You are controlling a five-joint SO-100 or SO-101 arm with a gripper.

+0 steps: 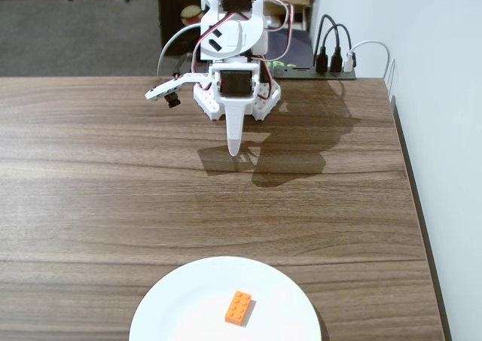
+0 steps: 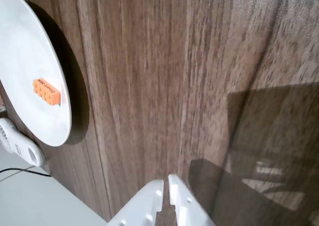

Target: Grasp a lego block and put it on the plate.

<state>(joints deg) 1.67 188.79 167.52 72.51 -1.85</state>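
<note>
An orange lego block (image 1: pixel 240 309) lies flat on the white plate (image 1: pixel 173 311) at the table's near edge in the fixed view. The wrist view shows the same lego block (image 2: pixel 46 92) on the plate (image 2: pixel 25 51) at the far left. My white gripper (image 1: pixel 235 151) hangs over the table near the arm's base, far from the plate, its fingertips pointing down. Seen from the wrist, the gripper (image 2: pixel 165 180) is shut with only a thin slit between the fingers and nothing held.
The arm's base (image 1: pixel 237 92) stands at the table's far edge, with cables and a black hub (image 1: pixel 331 64) behind it. A white wall runs along the right table edge (image 1: pixel 410 168). A small white device (image 2: pixel 17 146) lies beside the plate in the wrist view.
</note>
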